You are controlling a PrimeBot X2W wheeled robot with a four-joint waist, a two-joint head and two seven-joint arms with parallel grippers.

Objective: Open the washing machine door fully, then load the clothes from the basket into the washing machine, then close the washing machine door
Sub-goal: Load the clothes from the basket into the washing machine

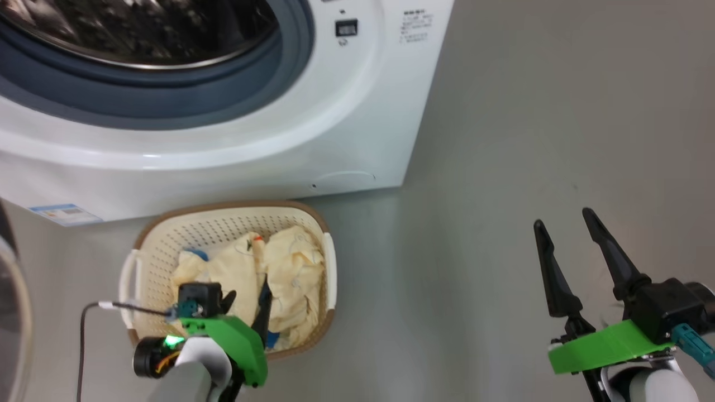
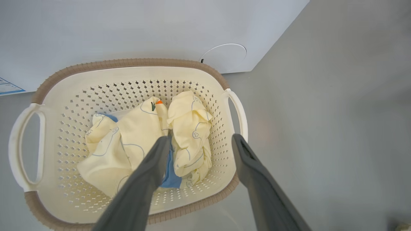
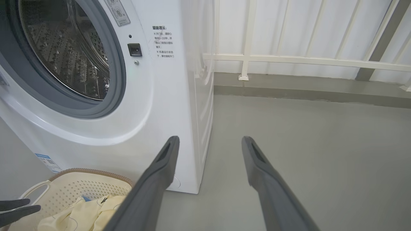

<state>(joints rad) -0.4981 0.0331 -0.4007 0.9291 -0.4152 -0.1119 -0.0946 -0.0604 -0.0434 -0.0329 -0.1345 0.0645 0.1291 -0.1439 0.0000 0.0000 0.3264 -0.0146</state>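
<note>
Head view: the washing machine [image 1: 357,139] stood with its mouth uncovered, steel drum [image 1: 139,28] and grey-blue gasket [image 1: 167,89] in plain sight. The washing machine door [image 1: 10,312] showed as a dark-rimmed sliver at the left edge, swung clear. The basket [image 1: 146,240] sat on the grey floor [image 1: 475,223] just before the machine, the clothes [image 1: 290,268] heaped inside. The left gripper [image 1: 247,293] hung over the basket with its fingers apart, holding nothing. The right gripper [image 1: 562,218] was well off to the right over bare floor, spread wide and empty.

Left wrist view: we looked straight down into the basket. One finger lay across the cream garments, its tip by the small blue cloth [image 2: 170,178]; the other stood near the right handle [image 2: 237,109]. Whether either touched fabric, we could not tell.

Right wrist view: both fingers were parted beside the machine's corner. The basket and clothes sat lower left, a white railing [image 3: 289,59] behind.
</note>
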